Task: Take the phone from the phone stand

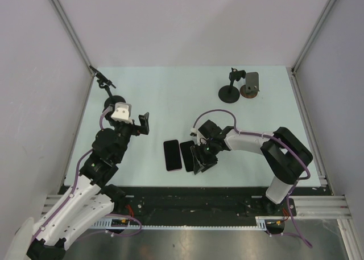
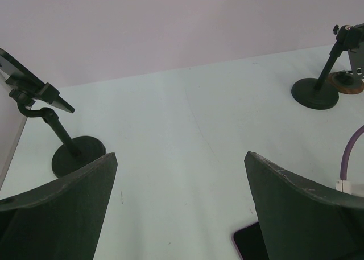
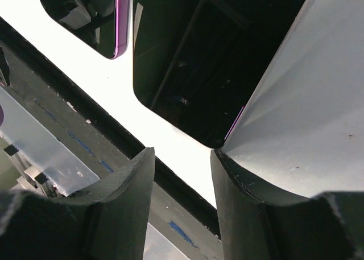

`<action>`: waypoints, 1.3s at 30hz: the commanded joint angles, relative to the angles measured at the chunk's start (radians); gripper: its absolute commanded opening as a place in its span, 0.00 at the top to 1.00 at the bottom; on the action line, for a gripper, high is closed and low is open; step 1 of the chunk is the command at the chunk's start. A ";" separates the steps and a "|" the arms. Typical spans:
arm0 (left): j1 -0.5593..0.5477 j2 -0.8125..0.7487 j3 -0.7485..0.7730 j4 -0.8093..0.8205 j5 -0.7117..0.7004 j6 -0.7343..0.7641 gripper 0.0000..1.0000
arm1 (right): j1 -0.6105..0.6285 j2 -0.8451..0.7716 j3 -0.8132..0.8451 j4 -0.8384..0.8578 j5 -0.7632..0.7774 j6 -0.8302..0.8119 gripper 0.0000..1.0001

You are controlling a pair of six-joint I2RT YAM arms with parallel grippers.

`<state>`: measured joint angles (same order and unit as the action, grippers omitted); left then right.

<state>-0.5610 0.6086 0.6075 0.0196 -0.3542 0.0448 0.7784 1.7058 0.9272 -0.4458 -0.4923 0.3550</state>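
Two dark phones lie flat side by side near the front edge, one to the left (image 1: 172, 155) and one to the right (image 1: 187, 155); both show in the right wrist view, the left one (image 3: 85, 15) and the right one (image 3: 193, 61). My right gripper (image 1: 201, 160) sits low just right of them, open (image 3: 182, 153) with nothing between its fingers. A grey phone (image 1: 251, 81) stands on a stand at the back right. My left gripper (image 1: 144, 123) is open and empty (image 2: 181, 157) above the table.
An empty black stand (image 1: 110, 95) is at the back left, also in the left wrist view (image 2: 71, 152). Another black stand (image 1: 230, 92) is at the back right (image 2: 315, 92), beside a brown base (image 2: 347, 82). The black front rail (image 3: 85, 95) runs close under my right gripper.
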 commanded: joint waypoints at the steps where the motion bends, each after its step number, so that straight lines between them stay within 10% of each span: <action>1: -0.005 -0.004 -0.002 0.029 0.018 0.024 0.00 | 0.012 0.038 0.018 0.047 0.050 -0.007 0.51; 39: -0.004 0.043 0.031 0.026 0.023 -0.039 0.00 | -0.054 -0.095 0.094 0.001 0.055 -0.031 0.39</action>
<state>-0.5610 0.6167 0.6075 0.0200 -0.3527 0.0284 0.7677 1.7138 0.9768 -0.4347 -0.4591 0.3576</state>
